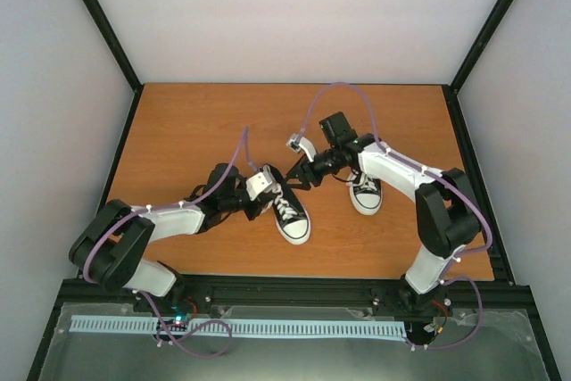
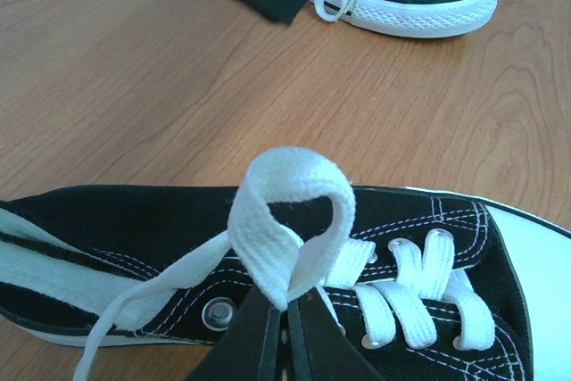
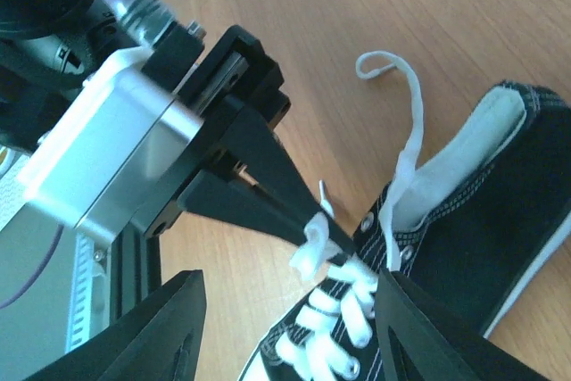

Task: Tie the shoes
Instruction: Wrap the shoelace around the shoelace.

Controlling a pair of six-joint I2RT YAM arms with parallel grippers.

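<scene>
Two black canvas shoes with white toe caps, white soles and white laces sit on the wooden tabletop (image 1: 178, 122). The shoe (image 1: 290, 211) at centre lies with its toe toward the near edge and slightly to the right. The other shoe (image 1: 366, 194) is just to its right, partly under the right arm, toe also toward the near edge.

The left tool (image 2: 285, 305) is clenched on the lace of the centre shoe, pinching the base of a small upright loop (image 2: 294, 167) above the top eyelets. The loop is open and rounded. Below the pinch, one strand trails off to the left across the side of the shoe. The lower rows of lacing run crosswise toward the toe cap (image 2: 544, 256) and look snug.

The right tool (image 3: 290, 283) is released, its two fingers spread wide on either side of the lacing and the pinched loop. A loose lace end (image 3: 415, 100) rises from the top eyelet on the far side and curls over at its tip. The tongue stands open, its pale lining showing.
</scene>
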